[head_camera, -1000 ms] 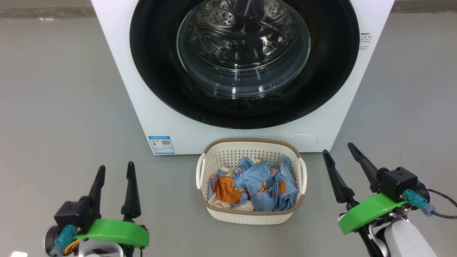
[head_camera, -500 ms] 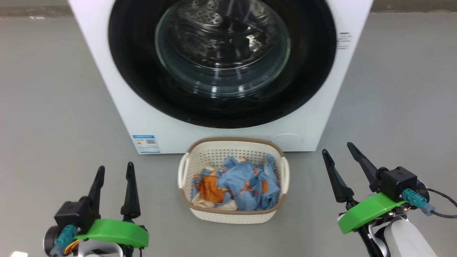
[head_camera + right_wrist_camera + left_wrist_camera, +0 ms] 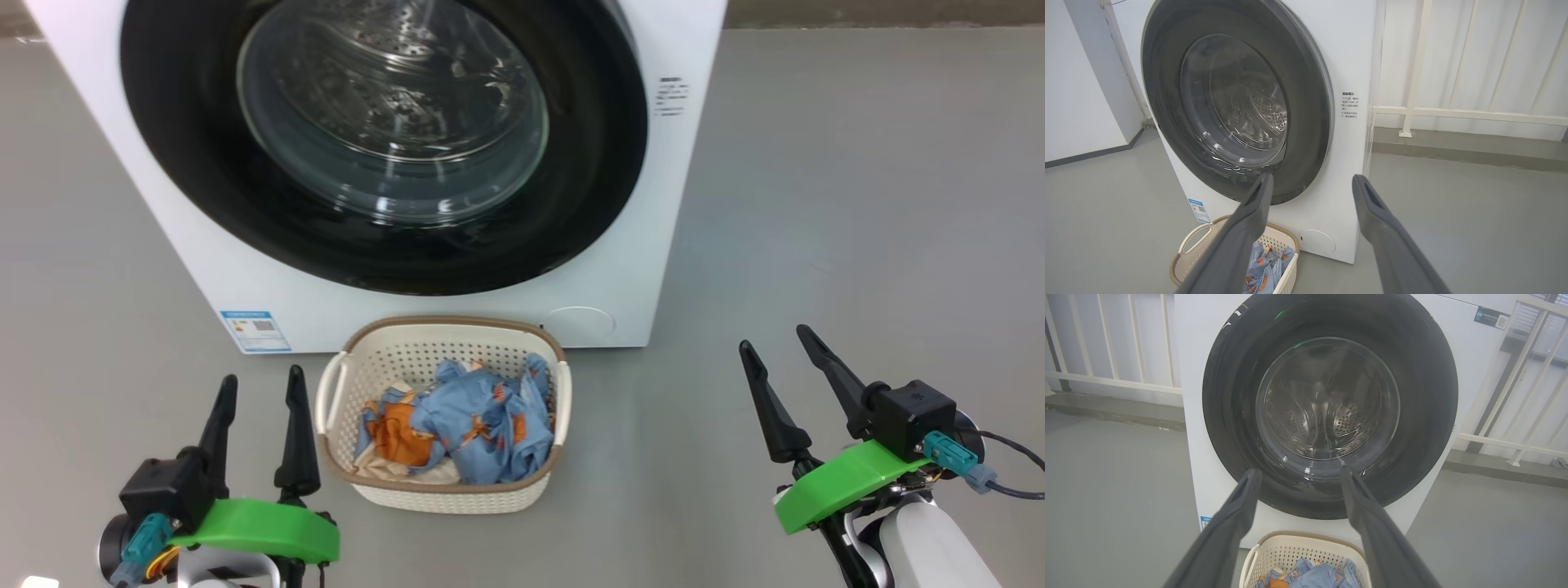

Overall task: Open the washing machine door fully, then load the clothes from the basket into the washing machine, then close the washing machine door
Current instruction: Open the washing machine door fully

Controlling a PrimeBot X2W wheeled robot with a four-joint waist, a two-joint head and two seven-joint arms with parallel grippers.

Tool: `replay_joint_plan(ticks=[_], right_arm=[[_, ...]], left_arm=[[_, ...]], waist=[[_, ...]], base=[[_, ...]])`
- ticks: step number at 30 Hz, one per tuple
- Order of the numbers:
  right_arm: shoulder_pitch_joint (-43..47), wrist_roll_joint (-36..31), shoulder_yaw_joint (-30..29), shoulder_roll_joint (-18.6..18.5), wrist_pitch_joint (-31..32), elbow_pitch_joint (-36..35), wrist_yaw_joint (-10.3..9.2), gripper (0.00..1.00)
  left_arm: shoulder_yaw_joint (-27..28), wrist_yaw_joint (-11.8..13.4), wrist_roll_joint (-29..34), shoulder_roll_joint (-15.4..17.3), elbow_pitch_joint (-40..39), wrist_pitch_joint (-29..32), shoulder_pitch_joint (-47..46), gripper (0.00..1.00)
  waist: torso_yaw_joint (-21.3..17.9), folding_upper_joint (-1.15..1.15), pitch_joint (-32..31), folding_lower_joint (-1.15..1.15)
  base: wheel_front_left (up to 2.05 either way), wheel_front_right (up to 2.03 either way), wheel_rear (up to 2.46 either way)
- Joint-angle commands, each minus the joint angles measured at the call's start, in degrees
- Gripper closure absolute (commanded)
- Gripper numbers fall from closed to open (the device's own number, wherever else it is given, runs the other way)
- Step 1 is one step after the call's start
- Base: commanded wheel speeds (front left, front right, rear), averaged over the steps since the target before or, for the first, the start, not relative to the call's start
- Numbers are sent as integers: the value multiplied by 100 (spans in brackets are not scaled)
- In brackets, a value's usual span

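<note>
WASHING DAY: The washing machine (image 3: 637, 269) is pictured from the head camera with its door (image 3: 392, 122) shut, and the steel drum can be made out through the glass. The basket (image 3: 445, 494) is set on the grey floor (image 3: 857, 204) just in front of the machine's lower edge. The clothes (image 3: 482, 416), blue with orange print over a cream piece, are heaped inside it.

From the left wrist, white railings (image 3: 1110, 381) behind the machine and a dark label (image 3: 1491, 317) with a QR code at its upper corner are brought into view. From the right wrist, the machine's side face and a white wall (image 3: 1081, 81) are added.

A blue label (image 3: 255, 330) is fixed at the lower left corner and a block of small print (image 3: 671, 86) is placed right of the door. Neither can be read at this size. A round flap (image 3: 578, 322) is set at the lower right.

The left gripper (image 3: 263, 376) is held just beside the basket's left handle, apart from it, with its fingers spread wide and nothing held. The right gripper (image 3: 774, 339) is kept well apart from the basket, to its right, past the machine's corner. It is likewise spread wide and empty.
</note>
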Motion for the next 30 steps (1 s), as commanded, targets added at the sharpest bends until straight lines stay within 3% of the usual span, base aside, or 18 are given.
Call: replay_joint_plan(ticks=[1,30], right_arm=[[-185,-11,108,-19,-69,-138,9,0],[-170,-37,27,16,-69,-188,9,0]], left_arm=[[179,-18,-16,97,-163,-36,-162,0],[187,-47,-56,97,-48,-36,-210,0]], waist=[[-1,0,10,0],[17,0,60,0]], base=[[57,57,-115],[6,6,-12]])
